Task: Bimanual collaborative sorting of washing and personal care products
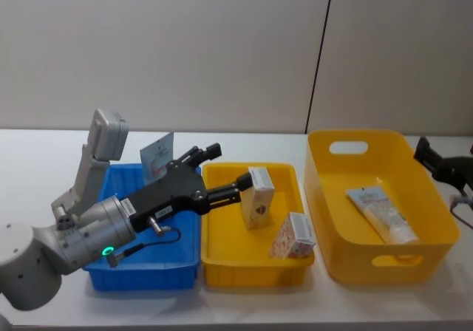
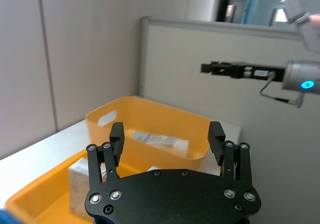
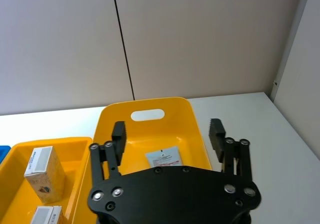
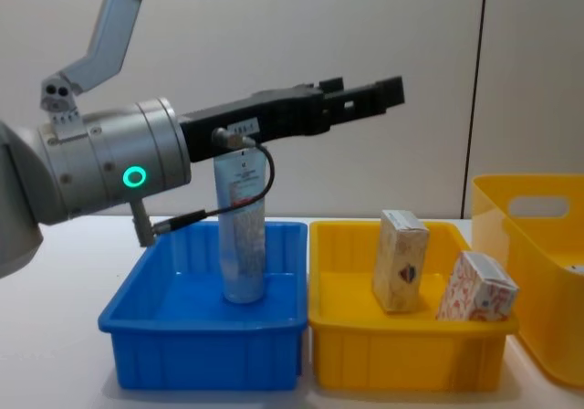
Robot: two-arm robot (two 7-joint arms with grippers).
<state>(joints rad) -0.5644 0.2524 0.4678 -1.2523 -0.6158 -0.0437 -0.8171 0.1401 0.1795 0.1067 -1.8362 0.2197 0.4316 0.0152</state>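
Left hand (image 1: 233, 164) gapes above the boxy cream carton (image 1: 257, 198)

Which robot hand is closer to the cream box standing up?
Left. The left gripper hovers close above the cream box; the right gripper is far off, at the big bin's other side.

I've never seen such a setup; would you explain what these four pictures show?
This is a two-armed robot at a table. One picture looks down from its head, one across from its chest, and one comes from each wrist, past that arm's black gripper. In a row stand a blue tray holding an upright tube, a yellow tray with a cream carton and a patterned carton, and a yellow bin with a second tube lying flat. The left gripper hangs open above the trays; the right gripper is open by the bin. Both are empty.
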